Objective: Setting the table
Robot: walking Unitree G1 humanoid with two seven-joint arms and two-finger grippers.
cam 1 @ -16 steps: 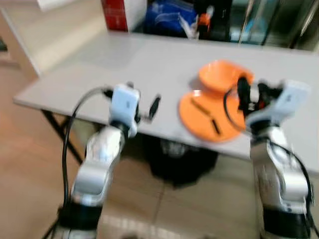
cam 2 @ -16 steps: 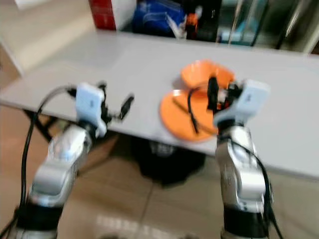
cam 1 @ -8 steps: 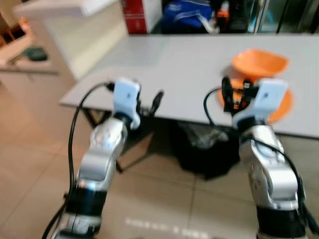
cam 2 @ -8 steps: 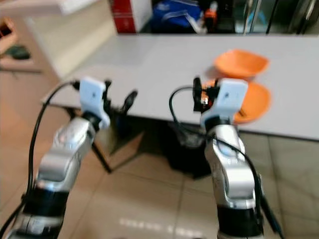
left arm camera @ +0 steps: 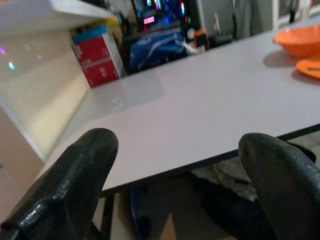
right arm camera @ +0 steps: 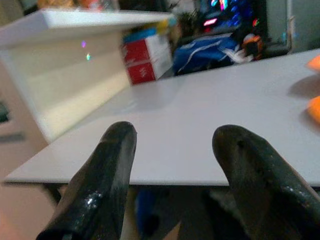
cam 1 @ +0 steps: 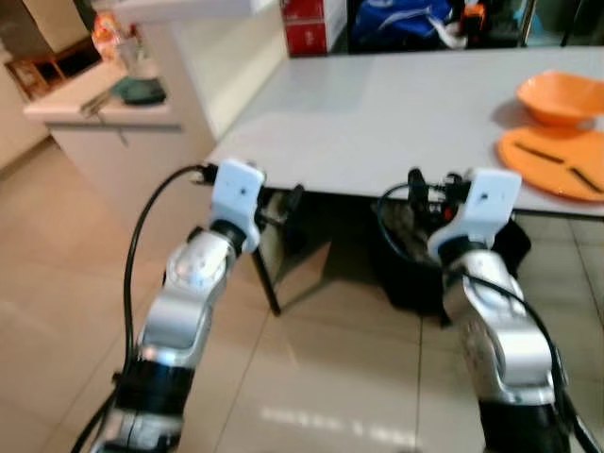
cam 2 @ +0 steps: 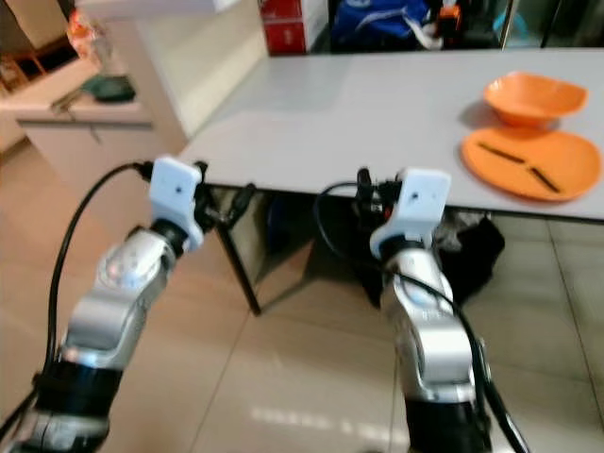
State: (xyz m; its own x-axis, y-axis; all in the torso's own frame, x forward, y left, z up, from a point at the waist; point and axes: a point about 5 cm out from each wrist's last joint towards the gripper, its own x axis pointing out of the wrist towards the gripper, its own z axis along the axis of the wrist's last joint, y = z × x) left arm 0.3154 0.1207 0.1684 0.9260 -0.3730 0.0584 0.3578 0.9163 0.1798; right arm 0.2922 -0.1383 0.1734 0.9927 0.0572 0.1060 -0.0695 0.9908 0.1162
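An orange bowl stands at the far right of the grey table. Just in front of it lies an orange plate with two dark sticks on it. My left gripper is raised at the table's near left corner, open and empty. My right gripper is held up in front of the table's near edge, well left of the plate, open and empty. The left wrist view looks between its two fingers across the tabletop to the bowl. In the right wrist view the fingers stand apart over the same tabletop.
A white counter with a green item stands to the left. A red box and a blue bag lie behind the table. A black bag and table legs are under it. Tiled floor lies in front.
The whole picture has shifted: the table, plate and bowl now lie farther off and to the right, and the counter has come into view. Both grippers stay open and empty.
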